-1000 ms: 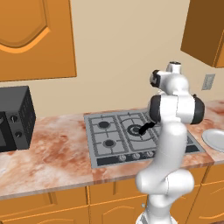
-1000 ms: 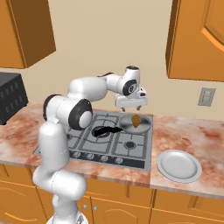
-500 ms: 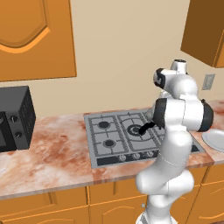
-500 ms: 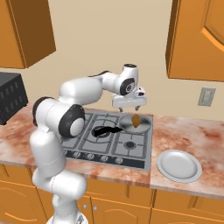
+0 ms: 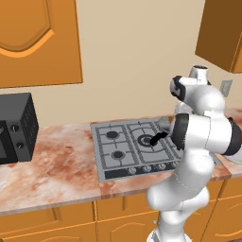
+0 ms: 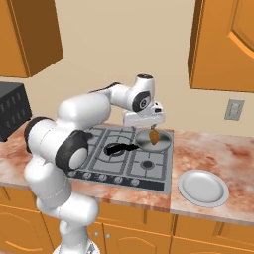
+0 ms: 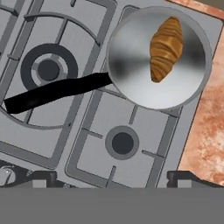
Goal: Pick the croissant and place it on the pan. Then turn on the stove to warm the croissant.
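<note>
A: Hand view first: the croissant [image 7: 166, 49] was seen lying inside the pan [image 7: 131, 74], toward two o'clock of its round floor, tip pointing down toward seven. Nothing was clamped around it.

B: And the pan itself?

A: It was seated on the burner at the far right corner of the stove [image 7: 131, 118], with its black handle [image 7: 57, 92] stretched out toward nine o'clock across the big central burner. Marbled counter [image 7: 205, 131] was visible just past the stove's edge at three o'clock.

B: What was noted of the gripper [image 6: 144, 118]?

A: Its jaws were spread wide and empty, held above the pan; the croissant was left free beneath it. Compared with a second earlier, the croissant and pan were found unmoved, while the arm's elbow had been swung round, seen in both base views.

B: So the placing could be counted as done?

A: That was judged so. The knobs [image 6: 119, 178] on the front strip had not yet been touched, so lighting the burner under the pan was taken as the remaining step. A white plate [image 6: 203, 188] was left on the counter, well apart from the stove.
</note>
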You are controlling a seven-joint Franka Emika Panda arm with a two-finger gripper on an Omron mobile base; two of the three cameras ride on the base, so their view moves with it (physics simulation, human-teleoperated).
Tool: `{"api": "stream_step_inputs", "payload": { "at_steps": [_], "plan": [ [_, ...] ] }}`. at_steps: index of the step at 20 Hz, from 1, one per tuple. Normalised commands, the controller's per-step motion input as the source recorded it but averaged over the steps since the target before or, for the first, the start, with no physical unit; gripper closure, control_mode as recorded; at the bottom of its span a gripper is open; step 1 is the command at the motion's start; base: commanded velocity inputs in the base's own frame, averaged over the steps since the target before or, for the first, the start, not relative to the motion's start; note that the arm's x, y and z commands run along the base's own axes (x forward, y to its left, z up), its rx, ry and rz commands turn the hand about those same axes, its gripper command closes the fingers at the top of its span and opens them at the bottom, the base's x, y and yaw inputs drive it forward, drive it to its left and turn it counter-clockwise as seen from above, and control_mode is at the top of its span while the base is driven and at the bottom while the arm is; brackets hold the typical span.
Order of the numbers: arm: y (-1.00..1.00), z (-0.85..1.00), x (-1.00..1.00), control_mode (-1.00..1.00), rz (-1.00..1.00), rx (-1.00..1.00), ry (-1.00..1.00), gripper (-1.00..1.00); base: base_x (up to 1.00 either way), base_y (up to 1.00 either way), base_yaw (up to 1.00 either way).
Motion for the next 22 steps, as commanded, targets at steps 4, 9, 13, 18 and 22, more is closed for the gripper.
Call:
{"api": "stream_step_inputs", "payload": {
  "at_steps": [4,9,13,18,22],
  "plan": [
    [0.23,0.00,-0.32,-1.00,0.00,0.00,0.06,-1.00,0.00,0.00,0.00],
    [0.25,0.00,-0.21,-1.00,0.00,0.00,0.07,-1.00,0.00,0.00,0.00],
    [0.18,0.00,-0.19,-1.00,0.00,0.00,0.07,-1.00,0.00,0.00,0.00],
    [0.05,0.00,-0.13,-1.00,0.00,0.00,0.07,-1.00,0.00,0.00,0.00],
    [0.00,0.00,0.00,-1.00,0.00,0.00,0.19,-1.00,0.00,0.00,0.00]
  ]
}}
